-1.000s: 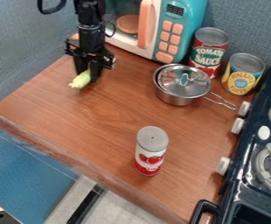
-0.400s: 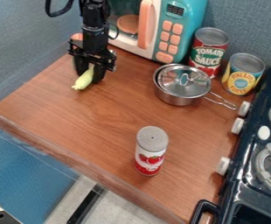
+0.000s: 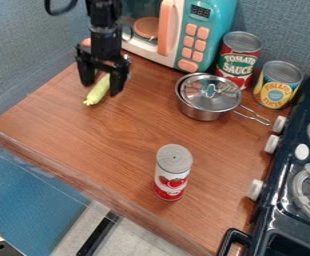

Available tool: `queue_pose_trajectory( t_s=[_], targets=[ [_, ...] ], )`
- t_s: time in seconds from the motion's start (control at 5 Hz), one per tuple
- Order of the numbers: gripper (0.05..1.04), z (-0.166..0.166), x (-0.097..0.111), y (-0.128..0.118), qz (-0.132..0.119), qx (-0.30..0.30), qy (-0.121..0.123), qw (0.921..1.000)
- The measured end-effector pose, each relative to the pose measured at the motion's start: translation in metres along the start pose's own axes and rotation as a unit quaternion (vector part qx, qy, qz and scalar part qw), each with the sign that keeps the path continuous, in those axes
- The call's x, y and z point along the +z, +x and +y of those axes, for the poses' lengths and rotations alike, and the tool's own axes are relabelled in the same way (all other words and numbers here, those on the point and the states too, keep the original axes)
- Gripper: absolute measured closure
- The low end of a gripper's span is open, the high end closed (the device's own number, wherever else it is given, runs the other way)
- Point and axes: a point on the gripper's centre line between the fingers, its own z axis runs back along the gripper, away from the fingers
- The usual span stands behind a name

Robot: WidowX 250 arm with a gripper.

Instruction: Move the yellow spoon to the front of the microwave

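The gripper (image 3: 100, 89) hangs over the table's back left part, its two fingers spread apart, so it is open. Between and just below the fingers lies a yellow-green, corn-like object (image 3: 98, 90), with a gap only on its left; I see no clear spoon shape. Its narrow end points toward the front left. Behind and to the right of the gripper stands the teal microwave (image 3: 213, 22), with an orange handle, a pale front and orange buttons.
A lidded steel pot (image 3: 209, 97) sits right of centre, its handle pointing right. Behind it stand a tomato sauce can (image 3: 238, 59) and a pineapple can (image 3: 278, 85). A red and white can (image 3: 172, 172) is near the front edge. The dark stove (image 3: 291, 200) borders the right.
The fingers have parted from around the yellow-green object, which shows more of its length now. The gripper stayed in place.
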Motion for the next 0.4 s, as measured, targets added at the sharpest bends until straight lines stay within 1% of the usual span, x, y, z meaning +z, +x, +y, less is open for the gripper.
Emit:
queue_pose_trajectory(
  t_s=[0.2, 0.4],
  targets=[
    [0.084, 0.002, 0.038, -0.005, -0.041, -0.011, -0.017, 0.999],
    [0.084, 0.0, 0.055, -0.013, -0.072, -0.04, -0.03, 0.9961]
  ],
)
